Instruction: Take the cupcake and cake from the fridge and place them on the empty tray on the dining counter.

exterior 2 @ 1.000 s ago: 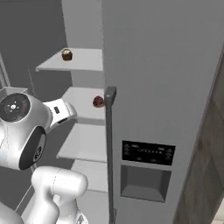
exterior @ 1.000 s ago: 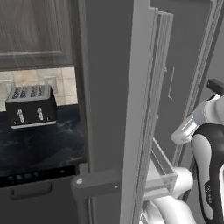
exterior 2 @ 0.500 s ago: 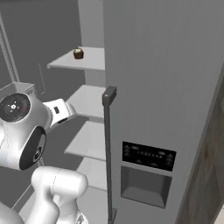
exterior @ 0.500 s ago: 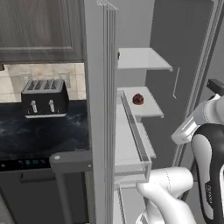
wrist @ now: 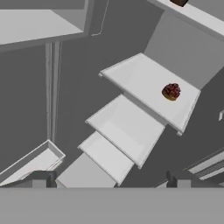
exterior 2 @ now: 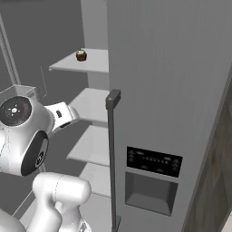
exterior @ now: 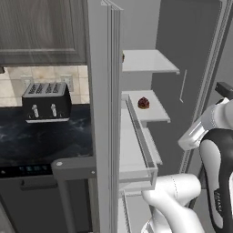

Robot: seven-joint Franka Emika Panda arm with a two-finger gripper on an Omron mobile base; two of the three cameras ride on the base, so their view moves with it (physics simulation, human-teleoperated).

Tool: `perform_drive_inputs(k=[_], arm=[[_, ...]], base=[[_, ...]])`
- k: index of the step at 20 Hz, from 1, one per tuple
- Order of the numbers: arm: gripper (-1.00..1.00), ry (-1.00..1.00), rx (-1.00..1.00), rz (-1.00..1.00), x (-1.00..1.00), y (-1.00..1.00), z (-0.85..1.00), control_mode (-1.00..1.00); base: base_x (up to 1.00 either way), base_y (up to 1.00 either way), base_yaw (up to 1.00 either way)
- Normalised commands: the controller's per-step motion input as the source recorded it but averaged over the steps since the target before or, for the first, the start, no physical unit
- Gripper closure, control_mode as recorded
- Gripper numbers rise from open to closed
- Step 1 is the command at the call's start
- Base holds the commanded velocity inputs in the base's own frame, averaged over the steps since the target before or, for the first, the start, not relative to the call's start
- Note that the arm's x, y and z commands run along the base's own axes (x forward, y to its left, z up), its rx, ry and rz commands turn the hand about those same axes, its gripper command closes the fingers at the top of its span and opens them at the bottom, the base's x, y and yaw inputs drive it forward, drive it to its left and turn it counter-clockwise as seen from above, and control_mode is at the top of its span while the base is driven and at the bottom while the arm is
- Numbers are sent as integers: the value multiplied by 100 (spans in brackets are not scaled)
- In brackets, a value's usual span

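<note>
The fridge (exterior: 102,113) door stands open for access. The end effector (wrist: 109,179), fully open and empty, faces the cake (wrist: 171,92), probably the first pick.

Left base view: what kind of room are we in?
A kitchen, rendered. An open fridge with white shelves holds a cake; beside it a toaster sits on a black worktop under wood-grain cabinets.
</note>
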Motion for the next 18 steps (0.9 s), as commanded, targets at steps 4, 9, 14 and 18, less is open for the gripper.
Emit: perform_drive_inputs(k=[4, 9, 14, 18], arm=[[-100, 0, 0, 0, 45, 0, 11, -100], [-100, 0, 0, 0, 7, 0, 41, -100], [-100, -2, 0, 0, 4, 0, 47, -100], [-100, -3, 0, 0, 44, 1, 21, -100]], base=[[0, 0, 0], [0, 0, 0], [0, 0, 0], [0, 0, 0]])
